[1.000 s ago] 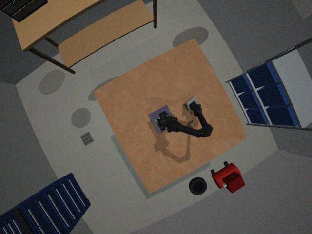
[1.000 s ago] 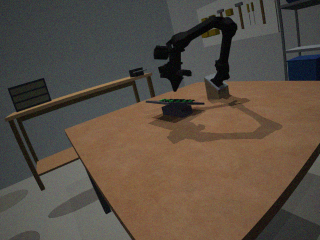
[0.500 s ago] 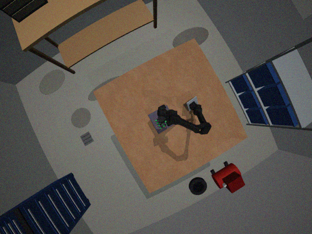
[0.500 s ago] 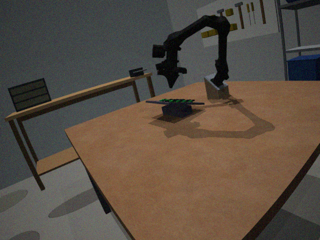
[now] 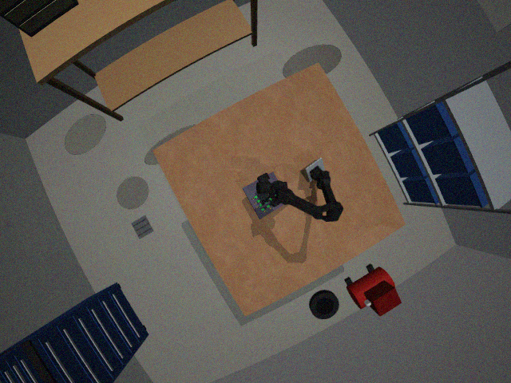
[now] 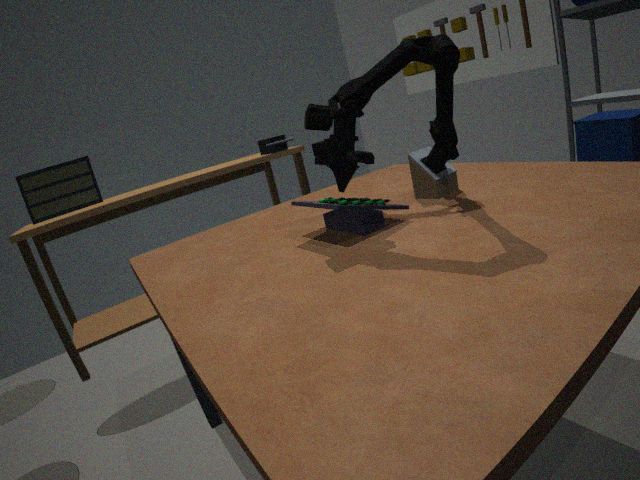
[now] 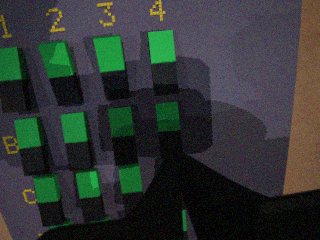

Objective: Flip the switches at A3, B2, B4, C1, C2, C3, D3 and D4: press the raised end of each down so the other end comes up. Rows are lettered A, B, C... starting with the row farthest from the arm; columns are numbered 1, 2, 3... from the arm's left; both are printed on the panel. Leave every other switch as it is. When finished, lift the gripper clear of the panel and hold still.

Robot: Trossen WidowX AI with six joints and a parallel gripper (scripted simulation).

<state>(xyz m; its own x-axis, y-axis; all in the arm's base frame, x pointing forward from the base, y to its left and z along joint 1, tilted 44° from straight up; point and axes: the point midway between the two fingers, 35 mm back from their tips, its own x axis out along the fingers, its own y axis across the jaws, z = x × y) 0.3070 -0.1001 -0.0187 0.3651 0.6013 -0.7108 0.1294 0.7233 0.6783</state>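
From the top view, the arm reaches from its base to the switch panel, which sits on the table. The gripper is above the panel, hiding part of it; green switch faces show beside it. A red machine and a black bin are on the floor, off the table. In the exterior view, the panel rests on a dark block, and the gripper points down with its tip just above the switches, a small gap between. Its fingers are closed together with nothing between them. In the wrist view, numbers 1 to 4 run along the top, with B and C readable at the side. All of rows A and B shows, plus C1, C2 and C3; C4 is mostly behind the gripper, and only slivers of row D are visible. The fingertips appear at the near, black end of B4, below A4 in this view. Which end of B4 is raised, I cannot tell
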